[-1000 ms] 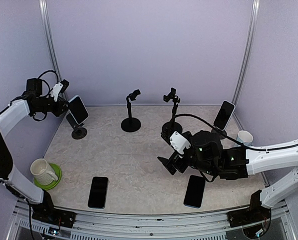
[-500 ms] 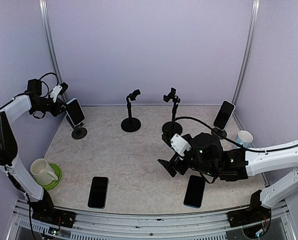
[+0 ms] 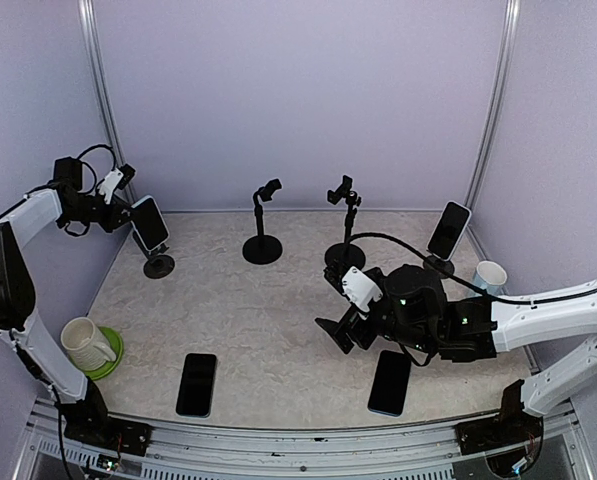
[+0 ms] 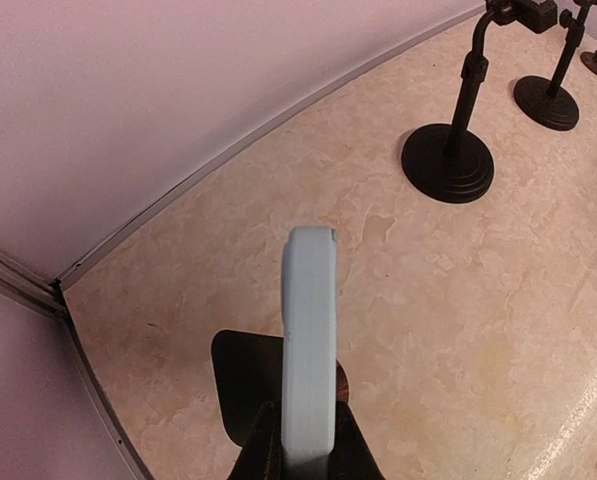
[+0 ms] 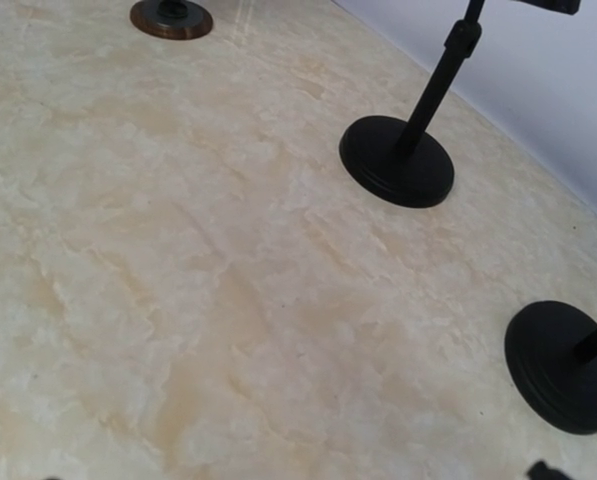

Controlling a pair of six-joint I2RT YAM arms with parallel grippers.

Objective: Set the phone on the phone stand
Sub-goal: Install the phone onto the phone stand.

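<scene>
Presently on the beige marbled table (image 3: 268, 310): item one, a light-blue phone (image 3: 150, 222), clamped by its upper end between the fingers of the left gripper (image 3: 130, 210), held edge-up and tilted directly above the base of the far-left phone stand (image 3: 159, 266); whether it touches the stand's cradle cannot be told, the wrist view showing only the phone's thin edge over the dark base. Item two, the right gripper (image 3: 340, 332), jaws spread wide with nothing between them, hanging well above bare tabletop right of centre. Item three, two black round-based stands at the back, the centre-left stand (image 3: 263, 246) and the centre-right stand (image 3: 346, 252), each with a bare clamp on top. Item four, a far-right stand (image 3: 441, 264) carrying a dark phone (image 3: 448, 230), upright and leaning. Item five, two black phones lying flat near the front edge, well apart: the front-left phone (image 3: 197, 384) and the front-right phone (image 3: 389, 382), the latter just beside the right arm. Containers: a cream mug (image 3: 81, 342) standing on a green saucer (image 3: 105, 366) at the left edge, and a white cup (image 3: 490, 275) at the right edge near the far-right stand; the contents of both cannot be told. Any writing on the phones or cups is too small to read
</scene>
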